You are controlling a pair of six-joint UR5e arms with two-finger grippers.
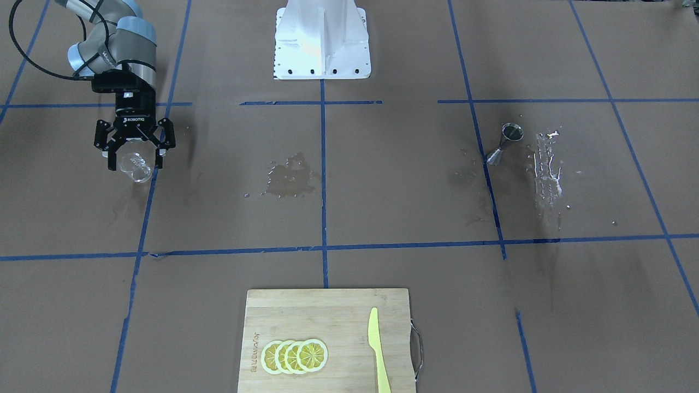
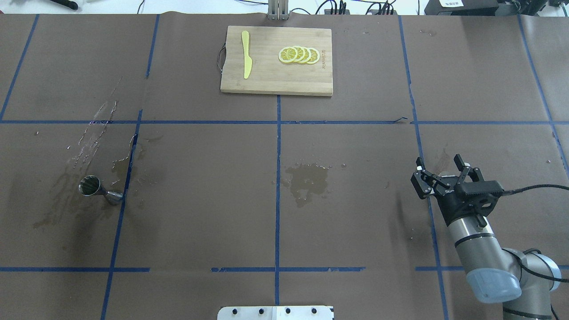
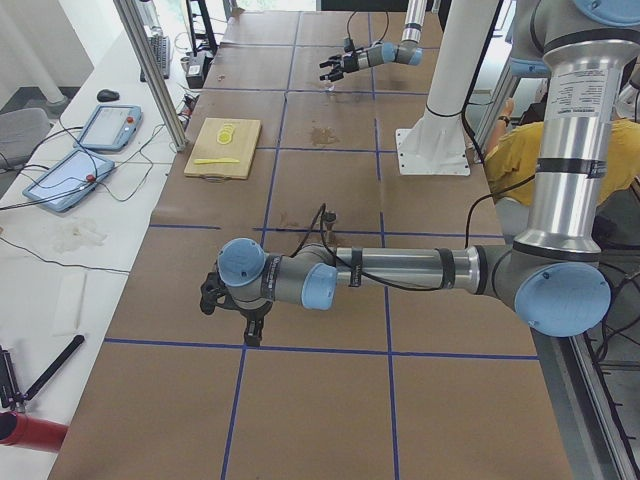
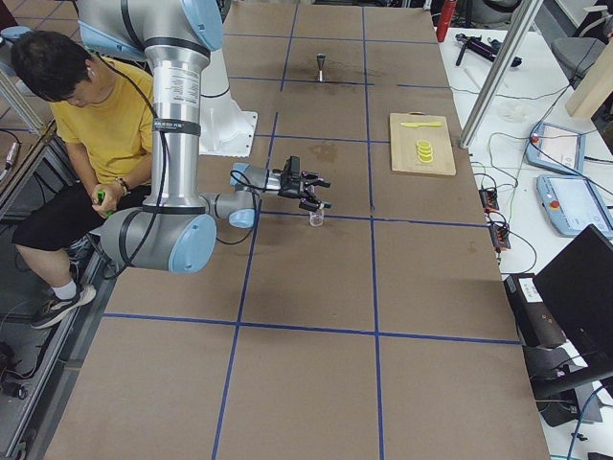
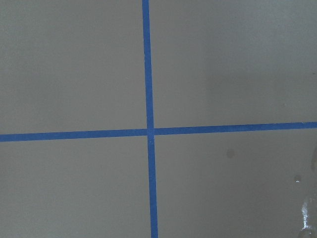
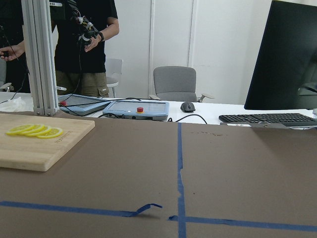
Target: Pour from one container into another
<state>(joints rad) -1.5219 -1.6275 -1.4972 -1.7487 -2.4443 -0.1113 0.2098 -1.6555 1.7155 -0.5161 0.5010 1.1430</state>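
Front-facing exterior view: right gripper, jaws open, straddles a small glass, likely light, slick, fragile; grip mid-wall. Left gripper: cannot tell.

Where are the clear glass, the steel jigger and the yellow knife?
clear glass (image 1: 136, 167): front-facing view, its side wall.
steel jigger (image 1: 502, 146): front-facing view, its narrow waist.
yellow knife (image 1: 374, 327): front-facing view, its blade.

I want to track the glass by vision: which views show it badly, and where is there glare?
Front-facing view: the glass is faint and see-through at the right tool; the white base is blown out, and the wet streaks glint. Overhead view: that tool mostly hides it. Exterior right view: it is tiny.
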